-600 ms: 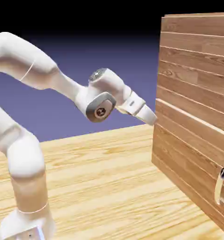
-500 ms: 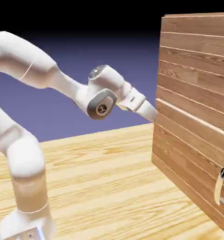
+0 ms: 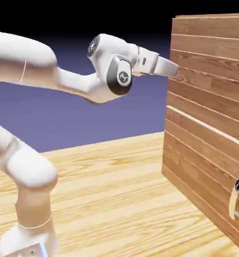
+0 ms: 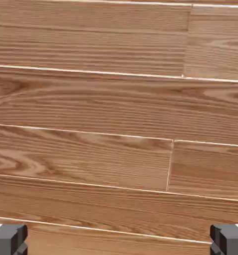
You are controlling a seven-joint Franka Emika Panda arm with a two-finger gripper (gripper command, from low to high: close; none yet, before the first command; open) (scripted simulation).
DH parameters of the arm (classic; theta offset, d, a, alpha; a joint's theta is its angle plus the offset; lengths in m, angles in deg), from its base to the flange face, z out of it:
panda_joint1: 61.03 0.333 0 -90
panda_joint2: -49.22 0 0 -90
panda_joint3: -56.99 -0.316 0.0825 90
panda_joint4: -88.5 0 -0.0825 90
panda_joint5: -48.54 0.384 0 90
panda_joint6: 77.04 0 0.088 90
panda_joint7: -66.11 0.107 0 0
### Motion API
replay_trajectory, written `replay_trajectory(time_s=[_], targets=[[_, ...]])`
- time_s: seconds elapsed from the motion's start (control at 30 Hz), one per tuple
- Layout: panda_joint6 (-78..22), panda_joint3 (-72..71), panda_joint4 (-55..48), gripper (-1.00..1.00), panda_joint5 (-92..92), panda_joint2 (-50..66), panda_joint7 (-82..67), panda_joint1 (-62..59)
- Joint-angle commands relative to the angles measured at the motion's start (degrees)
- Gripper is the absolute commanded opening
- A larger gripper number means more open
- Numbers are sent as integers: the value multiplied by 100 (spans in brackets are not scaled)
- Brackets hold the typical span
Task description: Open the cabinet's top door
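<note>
The cabinet (image 3: pixel 191 155) is a tall box of reddish-brown horizontal planks at the exterior view's right. Its top door (image 3: pixel 211 60) is the upper plank panel, ending at a pale seam. My gripper (image 3: pixel 175 70) points roughly level at the door's upper planks, with its tips right at the door's left edge. Whether it touches the wood I cannot tell. In the hand view the door's planks (image 4: pixel 116 104) fill the picture, very close. The two grey fingertips (image 4: pixel 8 238) sit far apart in the bottom corners, so the gripper (image 4: pixel 119 241) is open and holds nothing.
The lower door carries a curved silver handle (image 3: pixel 235 197) near the exterior view's right edge. A light wooden table (image 3: pixel 116 185) runs from the robot's base to the foot of the cabinet. My arm arches over it from the left.
The hand has risen from the seam between the two doors to the top door's upper planks and levelled out. The elbow has sunk back at the left. The gripper stays open.
</note>
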Motion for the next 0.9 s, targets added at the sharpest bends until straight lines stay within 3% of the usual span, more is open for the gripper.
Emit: replay_trajectory(time_s=[0.0,0.87], targets=[[18,145,-101,0,-250,-42,155,126],[489,3918,-2723,0,-6728,-1137,4175,3386]])
